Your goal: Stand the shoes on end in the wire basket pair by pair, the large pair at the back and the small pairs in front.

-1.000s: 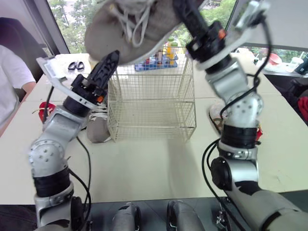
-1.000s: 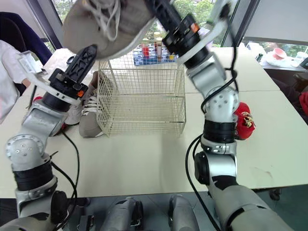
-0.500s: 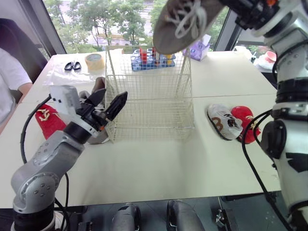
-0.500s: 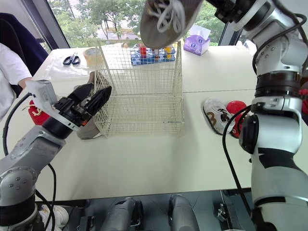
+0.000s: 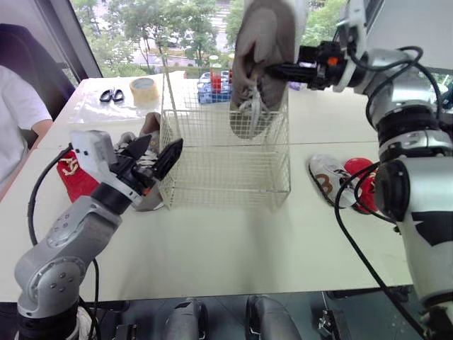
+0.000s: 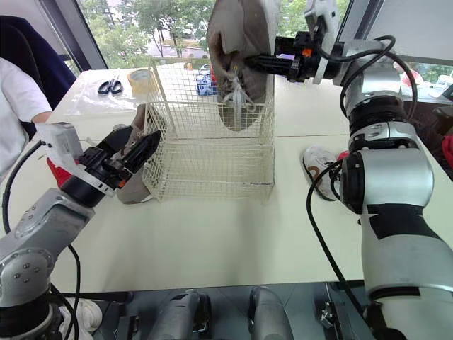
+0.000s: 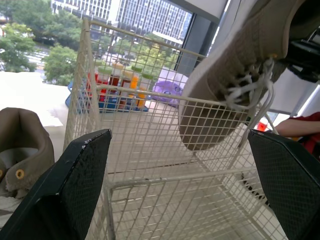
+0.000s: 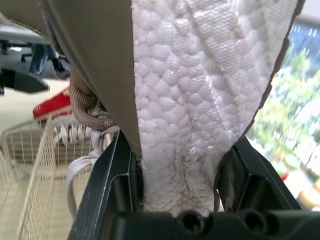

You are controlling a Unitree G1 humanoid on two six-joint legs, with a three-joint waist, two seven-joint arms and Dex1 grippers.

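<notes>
The right pincer (image 5: 263, 69) clamps a large grey-tan shoe (image 5: 263, 35) across its white sole, at the top centre of the head view. The shoe hangs toe-down with its laces dangling, the toe inside the top of the wire basket (image 5: 226, 170) at mid-frame on the surface (image 5: 233, 241). The left pincer (image 5: 156, 150), spread wide and empty, sits just beside the basket's lower-left corner.

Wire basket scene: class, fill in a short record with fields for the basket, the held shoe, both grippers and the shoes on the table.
Basket: wire basket upright on the table
Held shoe: large grey shoe, toe down at basket's top
Right arm: right gripper shut on its sole
Left arm: left gripper open, empty, beside basket
On table: grey shoe, patterned shoe, red shoe
</notes>
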